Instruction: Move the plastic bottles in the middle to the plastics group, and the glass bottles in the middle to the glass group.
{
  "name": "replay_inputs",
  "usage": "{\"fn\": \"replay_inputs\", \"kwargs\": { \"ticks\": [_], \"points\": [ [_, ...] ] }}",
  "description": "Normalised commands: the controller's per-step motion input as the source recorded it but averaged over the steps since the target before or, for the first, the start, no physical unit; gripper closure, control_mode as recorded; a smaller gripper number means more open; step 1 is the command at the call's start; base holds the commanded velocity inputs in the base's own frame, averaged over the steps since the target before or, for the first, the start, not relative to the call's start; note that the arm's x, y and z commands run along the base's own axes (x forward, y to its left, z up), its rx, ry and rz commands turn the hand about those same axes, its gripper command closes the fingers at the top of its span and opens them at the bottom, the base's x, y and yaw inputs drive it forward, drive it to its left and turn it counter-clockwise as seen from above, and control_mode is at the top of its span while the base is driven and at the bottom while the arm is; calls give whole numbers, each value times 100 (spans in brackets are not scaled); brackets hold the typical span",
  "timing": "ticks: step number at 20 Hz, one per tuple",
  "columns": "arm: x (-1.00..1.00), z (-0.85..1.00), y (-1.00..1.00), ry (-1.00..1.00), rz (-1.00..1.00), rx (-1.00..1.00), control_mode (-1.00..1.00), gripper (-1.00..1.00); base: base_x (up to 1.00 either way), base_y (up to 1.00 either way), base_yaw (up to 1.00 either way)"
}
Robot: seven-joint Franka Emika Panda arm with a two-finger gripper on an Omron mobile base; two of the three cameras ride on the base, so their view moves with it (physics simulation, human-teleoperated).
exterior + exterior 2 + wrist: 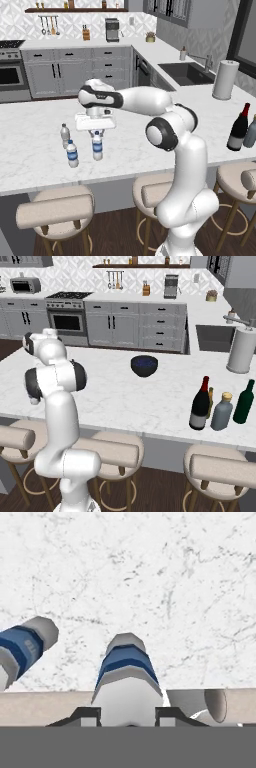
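The white arm rose from its base, bent at a big dark elbow joint and reached out to its left, forearm pretty much level. The wrist turned straight down, so the gripper (97, 133) pointed at the surface below. Its two dark fingertips (85, 714) sat close together, pinched on the top of a small bottle (97, 146) with a blue label, one on either side.

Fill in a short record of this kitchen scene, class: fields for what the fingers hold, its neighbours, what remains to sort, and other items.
held: blue-labelled water bottle, upright, between the fingers
neighbours: two small water bottles beside it on the counter
to sort: only the held bottle
other: dark blue bowl, paper-towel roll
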Motion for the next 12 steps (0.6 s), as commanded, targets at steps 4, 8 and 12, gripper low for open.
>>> {"fn": "replay_inputs", "kwargs": {
  "ticks": [4,8,12],
  "points": [
    [0,-32,0,0,3,-2,-100,100,0,0,0],
    [0,-35,0,-6,4,0,-100,100,0,0,0],
    [0,-11,0,-3,2,0,-100,100,0,0,0]
  ]
}}
